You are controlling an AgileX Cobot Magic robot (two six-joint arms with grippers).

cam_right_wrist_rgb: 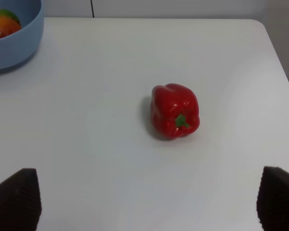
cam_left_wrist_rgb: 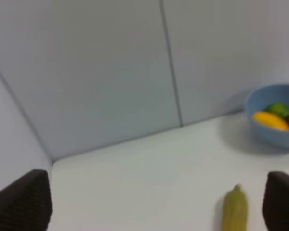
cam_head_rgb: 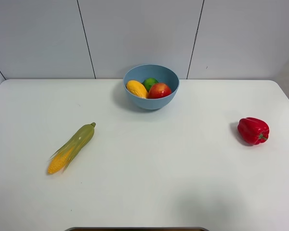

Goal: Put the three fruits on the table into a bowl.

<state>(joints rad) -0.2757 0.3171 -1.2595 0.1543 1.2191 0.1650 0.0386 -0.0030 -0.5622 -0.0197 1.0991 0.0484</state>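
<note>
Nearest the camera, the white table [cam_head_rgb: 149,192] lies bare and matte, and neither arm reaches into the high view; both grippers show only in their wrist cameras, the left gripper [cam_left_wrist_rgb: 156,204] with its dark ribbed fingers spread wide and empty, the right gripper [cam_right_wrist_rgb: 147,199] likewise parted with nothing between the pads. Moving out, the corn cob [cam_head_rgb: 72,147] lies at an angle on the left, the red bell pepper [cam_head_rgb: 253,130] sits on its side over on the right, both well apart from everything else and neither one a fruit for this job. At the far middle, close to the wall, there's the light-blue bowl [cam_head_rgb: 151,86], and all three fruits are already in it: the mango [cam_head_rgb: 137,89] on the left, the apple [cam_head_rgb: 160,90] pressed against it on the right, the lime [cam_head_rgb: 150,83] tucked behind them. By the look of things the task is done. Should any need regripping, they look firm, light and glossy, so likely slippery; I'd take the mango across its narrow middle and the round ones at the widest girth. The tabletop looks smooth and flat, so round fruit could roll. Behind it, plain pale wall panels with thin dark seams.
</note>
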